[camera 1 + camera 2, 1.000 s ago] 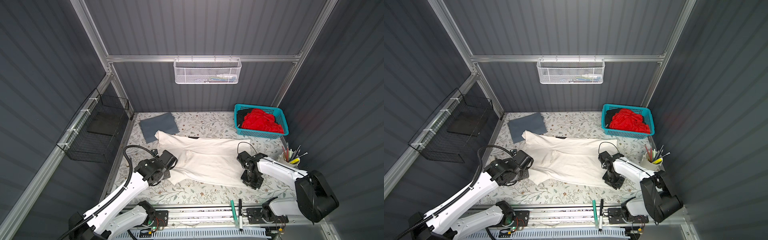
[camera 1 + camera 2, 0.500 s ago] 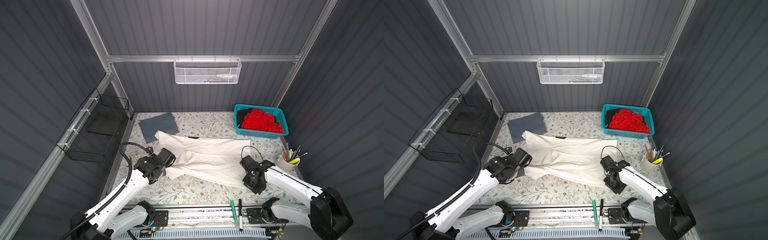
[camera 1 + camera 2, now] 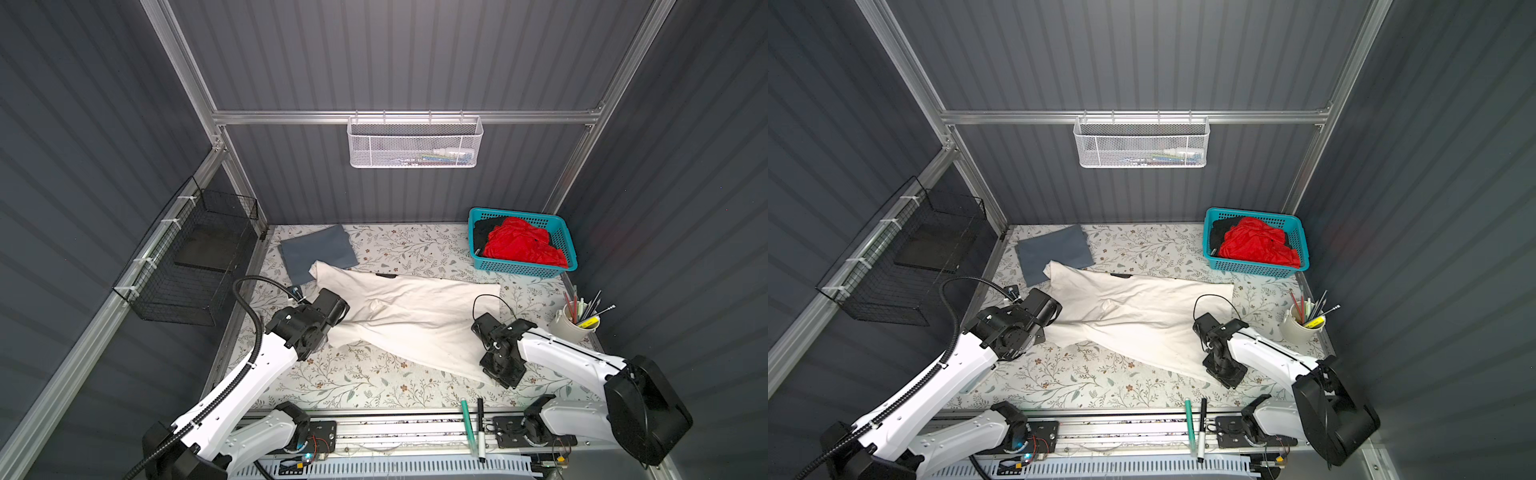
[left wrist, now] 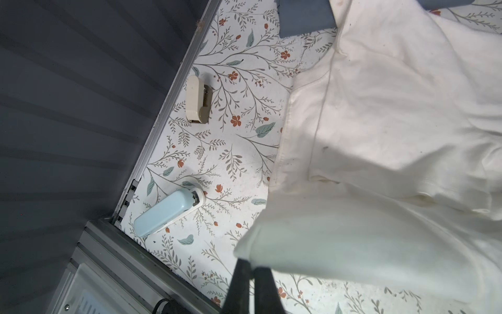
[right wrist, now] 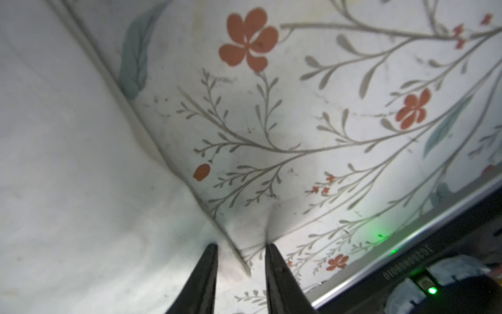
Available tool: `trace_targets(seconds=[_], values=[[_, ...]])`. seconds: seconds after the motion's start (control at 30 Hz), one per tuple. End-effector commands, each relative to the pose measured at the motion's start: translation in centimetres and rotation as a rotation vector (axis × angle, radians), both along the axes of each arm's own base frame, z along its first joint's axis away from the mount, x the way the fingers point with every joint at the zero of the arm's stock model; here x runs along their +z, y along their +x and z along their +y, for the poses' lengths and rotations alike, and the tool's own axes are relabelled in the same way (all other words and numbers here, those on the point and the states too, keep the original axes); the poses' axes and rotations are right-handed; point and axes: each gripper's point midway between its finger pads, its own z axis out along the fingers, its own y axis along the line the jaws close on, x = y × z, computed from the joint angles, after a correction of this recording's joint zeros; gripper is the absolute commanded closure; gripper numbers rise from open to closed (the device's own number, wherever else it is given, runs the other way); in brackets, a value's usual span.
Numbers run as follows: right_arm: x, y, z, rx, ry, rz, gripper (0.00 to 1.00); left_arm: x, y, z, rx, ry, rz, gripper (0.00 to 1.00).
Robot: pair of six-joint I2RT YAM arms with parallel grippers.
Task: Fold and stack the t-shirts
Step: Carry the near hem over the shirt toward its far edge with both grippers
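Observation:
A large off-white t-shirt [image 3: 415, 316] [image 3: 1142, 316] lies spread across the floral table. My left gripper [image 4: 251, 265] is shut on its near left corner and holds that corner lifted off the table. My right gripper [image 5: 240, 248] points down at the shirt's near right corner [image 5: 244, 266]. Its jaws stand apart, with the hem's tip lying between them. A folded slate-grey t-shirt [image 3: 318, 253] lies at the back left, partly under the off-white one. A red t-shirt [image 3: 519, 245] and a black one [image 3: 484, 230] sit crumpled in a teal basket [image 3: 528, 270].
A cup of pens [image 3: 575, 322] stands at the right edge. Two markers [image 3: 473, 424] lie on the front rail. A beige stapler [image 4: 197, 99] and a light blue device [image 4: 168, 212] lie near the left wall. A black wire basket [image 3: 195, 257] hangs on the left wall.
My left gripper has drawn the shirt's near left corner up and inward, narrowing the cloth. My right gripper has shifted toward the front onto the near right corner.

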Motion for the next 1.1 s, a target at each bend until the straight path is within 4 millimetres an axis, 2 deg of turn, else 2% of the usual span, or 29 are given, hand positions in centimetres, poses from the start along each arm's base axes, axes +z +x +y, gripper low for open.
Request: trace_targets(seconds=[0.0, 0.33, 0.47, 0.57, 0.87, 0.97, 1.07], values=[[-0.6, -0.7, 0.9, 0.006, 0.037, 0.021, 0.69, -0.2, -0.1, 0.2, -0.008, 0.009, 0.004, 1.0], [0.7, -1.5, 0.7, 0.017, 0.026, -0.027, 0.7, -0.7, 0.1, -0.4, -0.025, -0.017, 0.014, 1.0], [1.3, -1.2, 0.6, 0.012, 0.047, -0.095, 0.69, -0.8, 0.3, -0.8, -0.03, -0.034, 0.019, 1.0], [0.3, -1.5, 1.2, 0.018, 0.081, -0.077, 0.68, -0.8, 0.5, -1.0, -0.031, -0.036, 0.024, 1.0], [-0.9, -1.2, 2.2, 0.078, 0.075, -0.008, 0.68, -0.7, 0.2, -0.9, -0.022, -0.044, 0.026, 1.0], [-1.2, -1.1, 2.2, 0.093, 0.063, 0.011, 0.78, -0.6, 0.1, -0.9, -0.022, -0.044, 0.022, 1.0], [-1.0, -1.0, 2.0, 0.099, 0.046, 0.014, 0.99, -0.4, 0.1, -0.8, -0.016, -0.045, 0.017, 1.0]])
